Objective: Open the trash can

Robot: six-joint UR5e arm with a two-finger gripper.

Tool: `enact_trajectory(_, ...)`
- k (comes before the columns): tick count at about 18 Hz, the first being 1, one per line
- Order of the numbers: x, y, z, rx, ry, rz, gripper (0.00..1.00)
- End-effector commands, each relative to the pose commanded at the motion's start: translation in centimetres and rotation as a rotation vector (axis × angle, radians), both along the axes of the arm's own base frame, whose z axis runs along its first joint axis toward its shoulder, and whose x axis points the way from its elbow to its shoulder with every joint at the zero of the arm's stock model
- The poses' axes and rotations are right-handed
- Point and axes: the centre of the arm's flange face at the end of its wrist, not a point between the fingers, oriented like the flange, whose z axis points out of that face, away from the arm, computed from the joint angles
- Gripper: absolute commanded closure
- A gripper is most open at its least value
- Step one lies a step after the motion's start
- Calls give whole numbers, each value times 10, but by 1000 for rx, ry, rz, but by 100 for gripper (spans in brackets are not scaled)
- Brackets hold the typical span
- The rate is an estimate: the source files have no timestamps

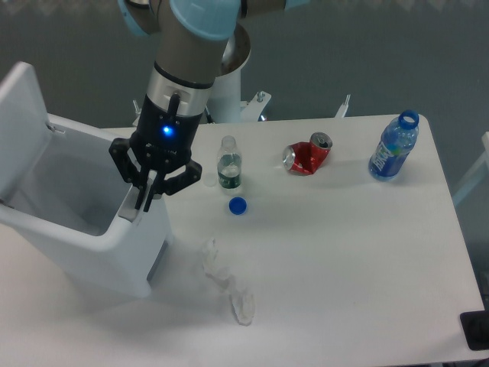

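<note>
Fingers (145, 200) are pinched together with nothing between them, tips pressed down on the grey latch (130, 211) at the front rim of the trash can (84, 245). It's a big white boxy bin on the left end of the surface (344, 260), lid (21, 126) flipped up at the back left, inside open. Its long side runs diagonally from far left toward the near middle. White surface, grey floor behind.
</note>
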Motion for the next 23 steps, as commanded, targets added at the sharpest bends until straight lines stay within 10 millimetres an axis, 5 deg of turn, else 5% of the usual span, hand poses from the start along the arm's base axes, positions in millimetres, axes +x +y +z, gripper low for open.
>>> enact_trajectory(2,-18,-9,1,5,7,30,7)
enact_trajectory(3,-24,-11,0,4,15,37,0)
enact_trajectory(8,-76,-33,-16,-15,24,98,0)
enact_trajectory(18,-201,-75,-128,-308,281,-207,0)
enact_trajectory(23,-246,-67,-166,-431,398,-358,0)
